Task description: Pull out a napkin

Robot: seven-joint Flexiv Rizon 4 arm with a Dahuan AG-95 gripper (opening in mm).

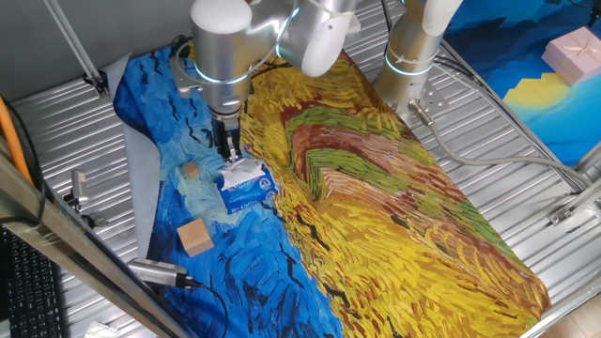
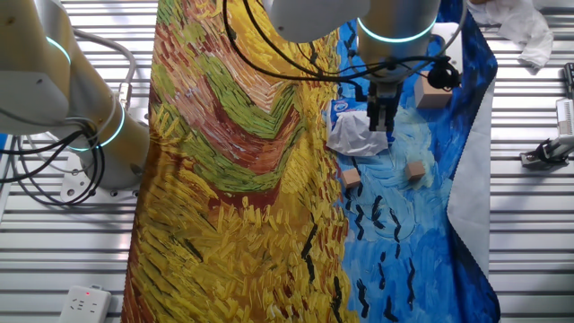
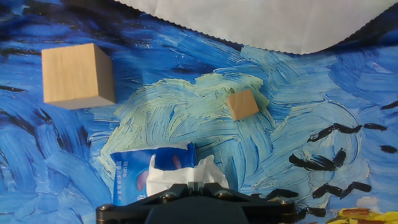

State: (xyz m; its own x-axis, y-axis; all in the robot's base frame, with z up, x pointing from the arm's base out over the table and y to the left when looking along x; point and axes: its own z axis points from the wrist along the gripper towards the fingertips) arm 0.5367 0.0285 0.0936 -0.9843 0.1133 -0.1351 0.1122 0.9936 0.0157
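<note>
The napkin [image 3: 180, 171] is a crumpled white sheet that sticks up out of the small blue tissue pack [image 3: 134, 175] on the blue part of the painted cloth. My gripper [image 3: 198, 185] is right over the pack's opening, its jaws closed together on the napkin's top. In one fixed view the gripper [image 1: 230, 150] points straight down onto the napkin [image 1: 241, 170] and the pack [image 1: 249, 190]. In the other fixed view the gripper [image 2: 378, 124] touches the napkin [image 2: 357, 136], which covers most of the pack [image 2: 341, 109].
A large wooden cube [image 3: 78, 74] and a small one [image 3: 242, 104] lie beyond the pack. Cubes also show in one fixed view [image 1: 194, 237] [image 1: 191, 171]. A grey-white underlay [image 3: 280, 25] edges the cloth. A second robot base [image 1: 408, 56] stands behind.
</note>
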